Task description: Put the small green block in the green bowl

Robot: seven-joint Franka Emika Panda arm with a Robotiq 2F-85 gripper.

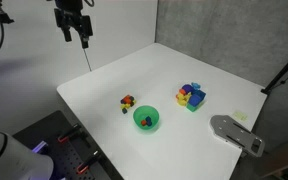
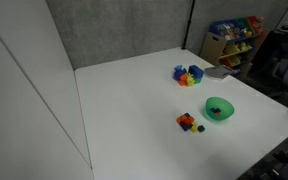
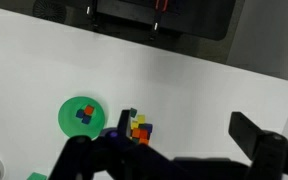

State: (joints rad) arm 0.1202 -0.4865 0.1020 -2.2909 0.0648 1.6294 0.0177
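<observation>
The small green block [image 3: 132, 113] is a tiny dark-green cube at the edge of a cluster with tiny red and yellow blocks [image 1: 127, 102], which also shows in an exterior view [image 2: 188, 122]. The green bowl [image 1: 154, 126] stands just beside that cluster, in both exterior views [image 2: 227, 113] and in the wrist view [image 3: 66, 117]. A couple of small coloured pieces lie in the bowl. My gripper [image 1: 74, 35] hangs open and empty high above the table, well away from the blocks. Its dark fingers frame the bottom of the wrist view [image 3: 159, 142].
A pile of larger blue, yellow, green and purple blocks [image 1: 191, 96] sits beyond the bowl and also shows in an exterior view [image 2: 188, 74]. A grey flat object [image 1: 234, 132] lies at the table edge. A shelf of coloured bins [image 2: 234, 35] stands off the table.
</observation>
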